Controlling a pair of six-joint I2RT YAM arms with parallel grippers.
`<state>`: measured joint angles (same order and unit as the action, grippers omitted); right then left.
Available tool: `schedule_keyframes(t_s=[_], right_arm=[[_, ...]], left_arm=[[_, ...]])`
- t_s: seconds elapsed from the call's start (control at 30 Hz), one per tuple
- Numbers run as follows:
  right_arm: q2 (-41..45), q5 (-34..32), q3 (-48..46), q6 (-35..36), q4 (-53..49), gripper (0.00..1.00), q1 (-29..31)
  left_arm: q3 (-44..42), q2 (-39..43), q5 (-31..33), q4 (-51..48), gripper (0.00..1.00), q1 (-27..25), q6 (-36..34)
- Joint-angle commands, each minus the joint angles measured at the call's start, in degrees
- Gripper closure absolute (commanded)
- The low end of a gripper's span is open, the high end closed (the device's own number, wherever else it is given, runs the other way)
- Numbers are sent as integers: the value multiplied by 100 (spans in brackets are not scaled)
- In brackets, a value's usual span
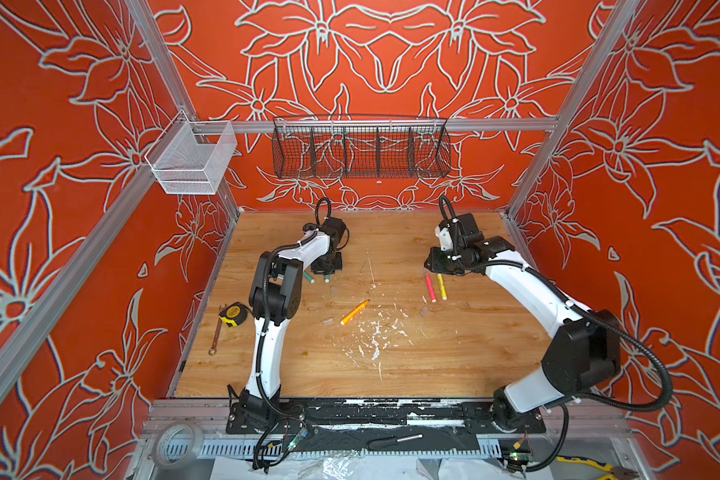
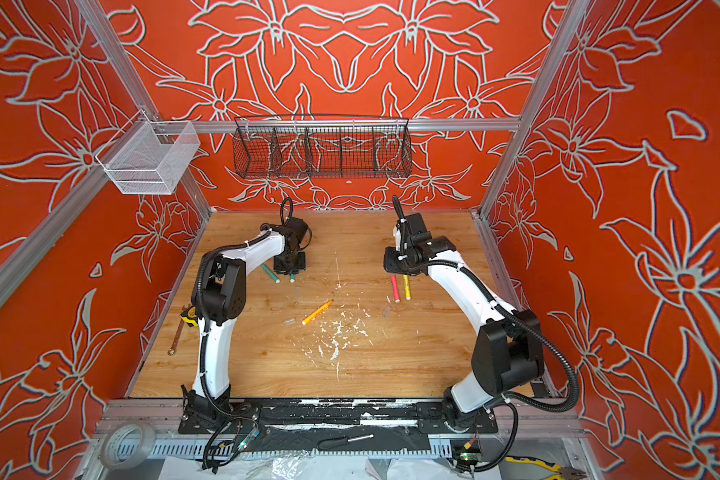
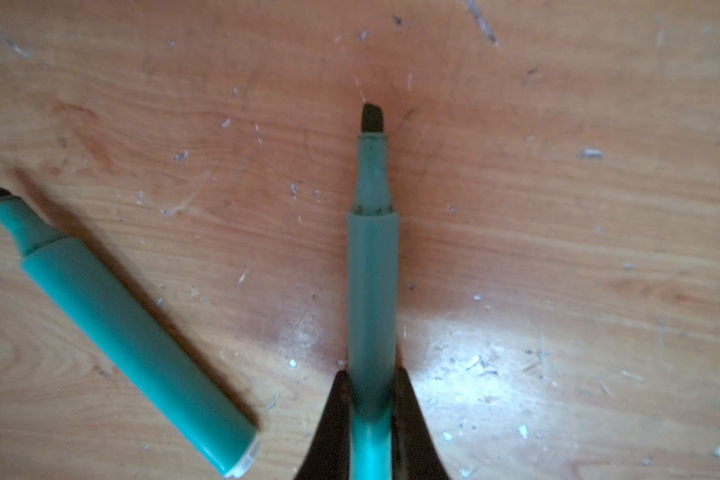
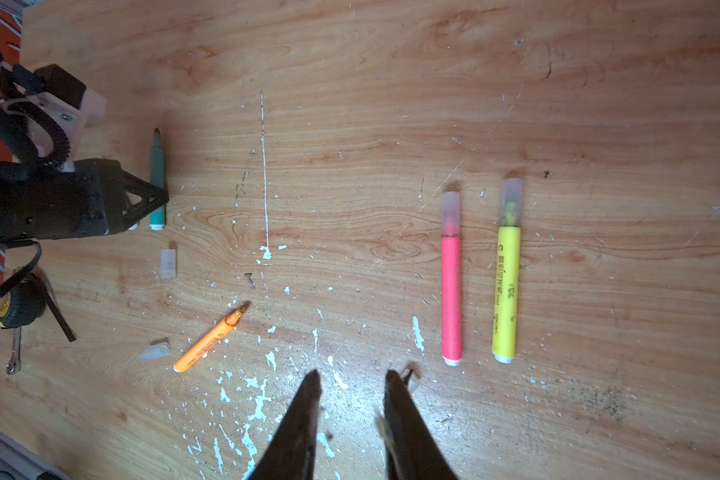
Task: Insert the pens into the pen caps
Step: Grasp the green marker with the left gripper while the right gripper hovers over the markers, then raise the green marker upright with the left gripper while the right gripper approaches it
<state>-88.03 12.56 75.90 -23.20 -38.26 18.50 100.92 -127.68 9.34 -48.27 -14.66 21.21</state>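
The yellow pen (image 4: 506, 291) has dark writing down its side, but the letters are too small to read. The orange pen (image 4: 208, 338) has tiny print too, and it is also too small. The tape measure (image 1: 233, 314) has a round yellow sticker, too blurry to read.

The left arm goes up from the front edge of the table (image 1: 454, 365), bends at the elbow and reaches down at the far left. The left gripper (image 3: 371, 376) is squeezed tight on a teal pen (image 3: 373, 270) near its white end. This pen lies flat on the wood with its dark tip bare. The other teal pen (image 3: 129, 332) lies just beside it.

The right arm bends over from the front right. The right gripper (image 4: 353, 378) hangs above the wood with its fingers apart, holding nothing.

In both top views the orange pen is near the middle. The teal pens are at about 10 o'clock from it. The pink pen (image 4: 451, 299) and the yellow pen are at 2 o'clock, side by side, each with a clear cap (image 4: 449, 208) on its tip. One loose cap (image 4: 168, 264) lies between the orange and teal pens. A second loose cap (image 4: 154, 351) lies at the orange pen's 9 o'clock.
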Motion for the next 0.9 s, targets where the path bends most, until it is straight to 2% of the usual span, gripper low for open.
schedule_keyframes(t_s=[0.0, 0.17, 0.37, 0.5, 0.67, 0.87], right_arm=[[161, 69, -135, -48, 72, 71, 31], [209, 238, -324, -158, 334, 71, 31], [600, 583, -1018, -627, 1533, 65, 37], [536, 831, -1008, -723, 1622, 62, 31], [576, 1339, -1083, -909, 1972, 59, 31], [674, 1689, -1130, -1425, 2573, 54, 124]], left_arm=[[-15, 20, -109, -337, 95, -1, -75], [-171, 407, -102, -178, 96, -121, -205], [-407, 864, 100, 111, 97, -402, -410], [-537, 1154, 119, 339, 97, -543, -528], [-762, 1564, -281, 683, 98, -794, -721], [-1658, 2473, -1162, 1890, 99, -1268, -1137]])
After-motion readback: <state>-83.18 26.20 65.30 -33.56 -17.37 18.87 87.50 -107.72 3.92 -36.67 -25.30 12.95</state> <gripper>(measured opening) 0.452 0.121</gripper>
